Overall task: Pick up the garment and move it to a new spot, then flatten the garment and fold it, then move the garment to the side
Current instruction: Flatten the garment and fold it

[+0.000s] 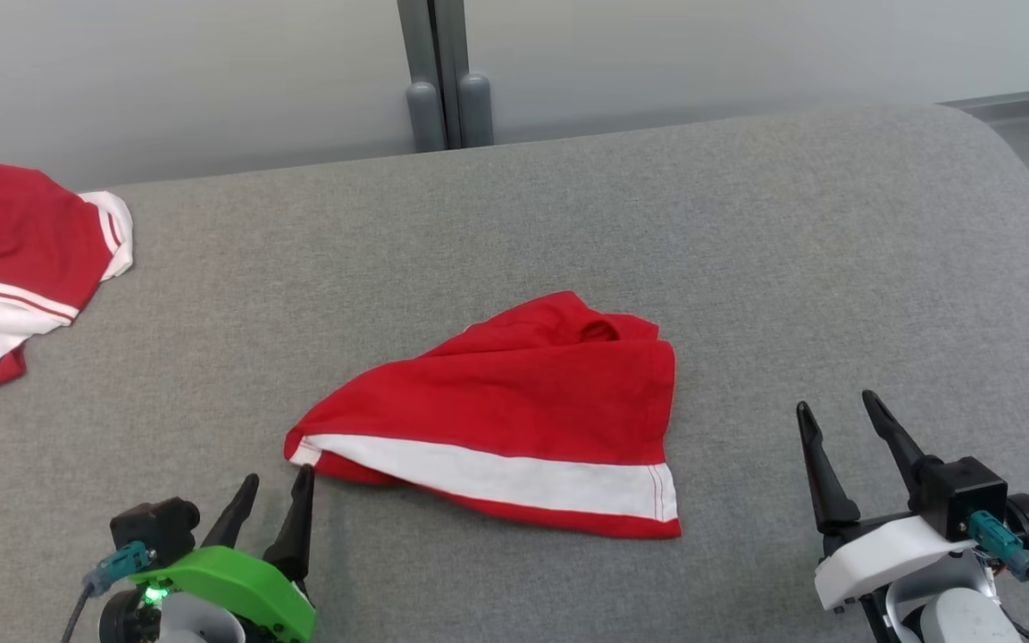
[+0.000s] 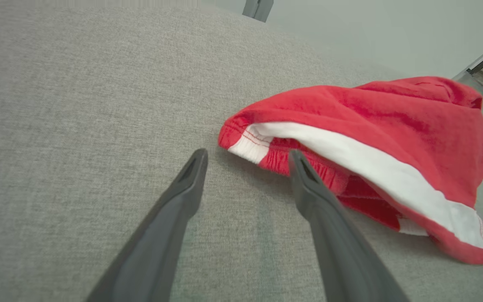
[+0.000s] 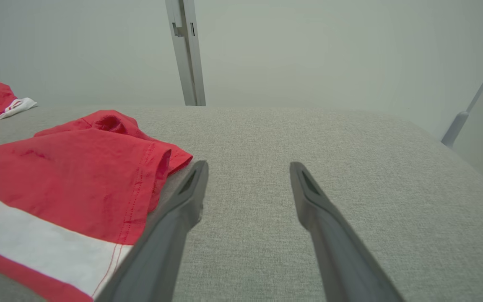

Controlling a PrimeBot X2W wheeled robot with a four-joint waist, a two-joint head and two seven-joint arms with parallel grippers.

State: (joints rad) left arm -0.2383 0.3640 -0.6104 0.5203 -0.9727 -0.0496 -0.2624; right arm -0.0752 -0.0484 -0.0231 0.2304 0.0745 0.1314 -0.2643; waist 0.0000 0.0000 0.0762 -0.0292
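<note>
Nearest, the left end effector [image 1: 278,480] is by the near edge of the grey padded surface [image 1: 747,223], fingers apart, one fingertip right at the waistband corner of the red shorts [image 1: 523,402]. The shorts, white-banded, lie crumpled mid-surface, closer to the near edge. Another red-and-white garment [image 1: 14,250] lies at the far left edge. The right end effector [image 1: 836,402] is spread too, empty, well right of the shorts.

The garment [image 1: 514,393] is showing red with a white band; a second garment [image 1: 5,259], at the grey desk's [image 1: 791,250] left edge, is showing red, white and thin stripes.
</note>
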